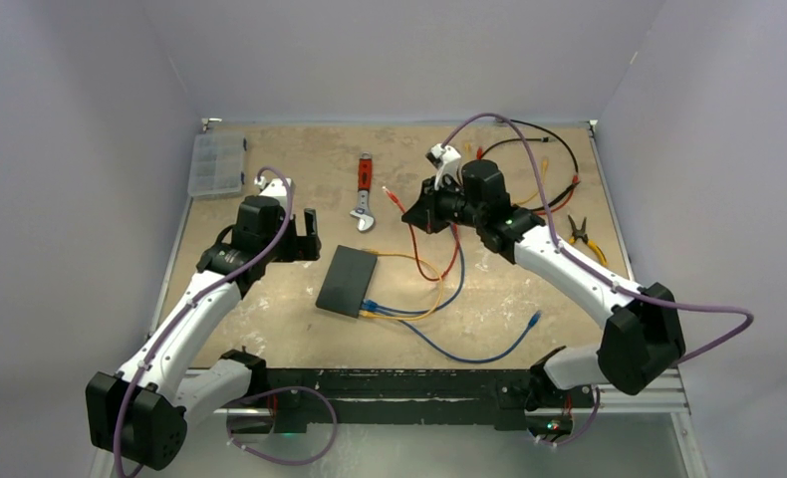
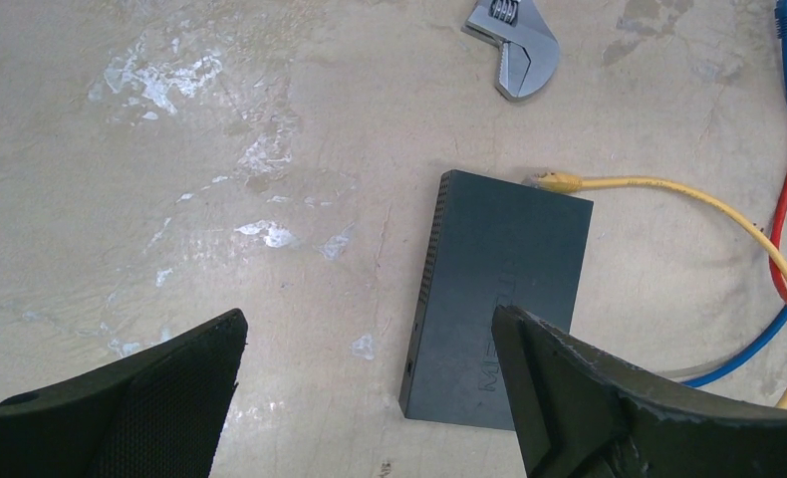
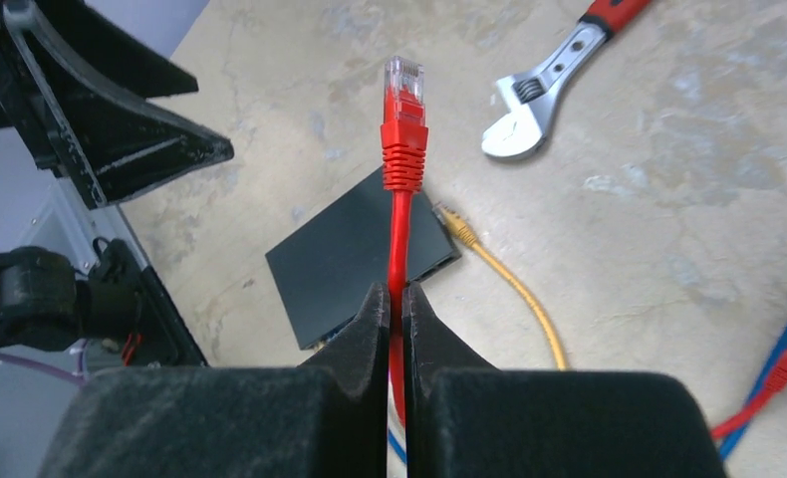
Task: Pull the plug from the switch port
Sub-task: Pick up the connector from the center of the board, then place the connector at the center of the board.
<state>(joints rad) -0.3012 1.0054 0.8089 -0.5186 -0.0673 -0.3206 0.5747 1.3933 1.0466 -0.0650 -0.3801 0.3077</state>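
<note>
The flat black switch (image 1: 348, 280) lies mid-table, with blue and yellow cables (image 1: 382, 309) at its near short edge. My right gripper (image 1: 409, 214) is raised to the right of and beyond the switch. It is shut on a red cable just behind its plug (image 3: 405, 100), and the plug sticks up free of the switch (image 3: 350, 261). In the right wrist view the pads (image 3: 375, 319) pinch the red cable. My left gripper (image 1: 308, 235) is open and empty, hovering at the switch's far left. In its wrist view the switch (image 2: 499, 289) lies below, partly hidden by the right finger.
A red-handled adjustable wrench (image 1: 366, 194) lies beyond the switch. A loose yellow plug (image 2: 559, 182) rests by the switch's corner. A clear compartment box (image 1: 216, 164) sits far left. Pliers (image 1: 584, 237) and tangled cables (image 1: 529, 169) lie at the right. A loose blue plug (image 1: 535, 319) lies near front.
</note>
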